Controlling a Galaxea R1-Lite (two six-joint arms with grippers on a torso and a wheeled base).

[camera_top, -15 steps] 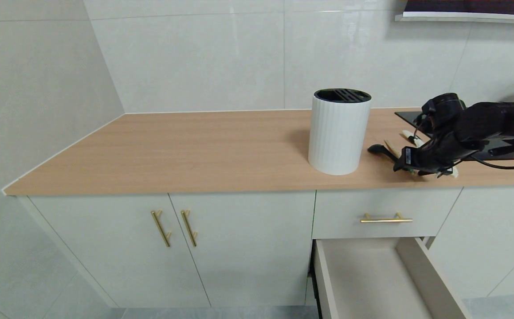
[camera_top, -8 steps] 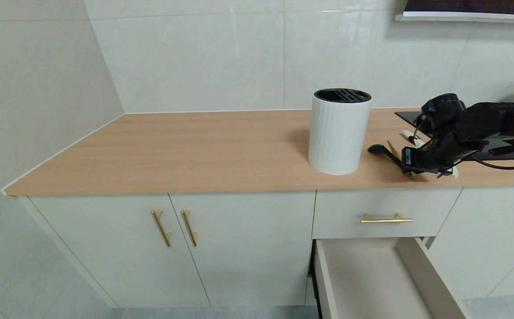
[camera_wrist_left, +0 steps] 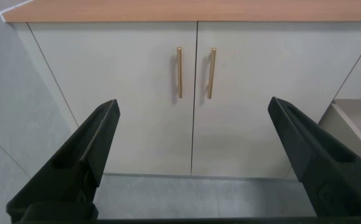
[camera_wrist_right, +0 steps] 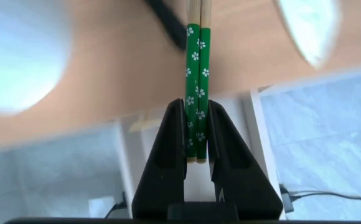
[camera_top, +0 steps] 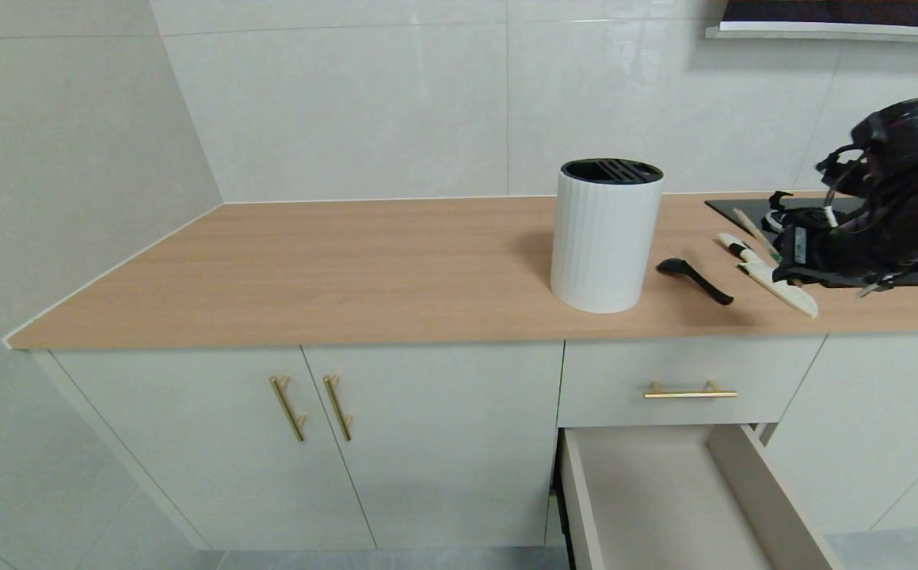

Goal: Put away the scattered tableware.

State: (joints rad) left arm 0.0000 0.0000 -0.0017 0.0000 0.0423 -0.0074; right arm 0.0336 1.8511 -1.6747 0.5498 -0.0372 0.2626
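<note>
1. Pair of chopsticks: thin, straight, bare pale wood at one end, glossy green with small white flowers at the other. Pinched side by side by the green part, in the air above the counter near its right end, wooden ends toward the back wall.
2. Right gripper: black, wedge-shaped fingers, closed tight on the two sticks, by the left front corner of the flat black cooktop.
3. Spoon: matte black, rounded bowl, slim curved handle. Flat on the wood-grain counter, just right of the holder, near the front edge.
4. Knife: cream-coloured, broad pointed blade, pale handle with a dark band. Flat and slanted, tip toward the front edge, right of the spoon and apart from it.
5. Holder: white ribbed cylinder, black slotted top, upright toward the counter's right half.
6. Drawer: pulled out below the counter's right part, smooth pale inside; above it a shut drawer front with a brass bar handle.
7. Left gripper: black fingers spread wide, holding nothing, low before the pale cabinet doors with two slim brass handles.
</note>
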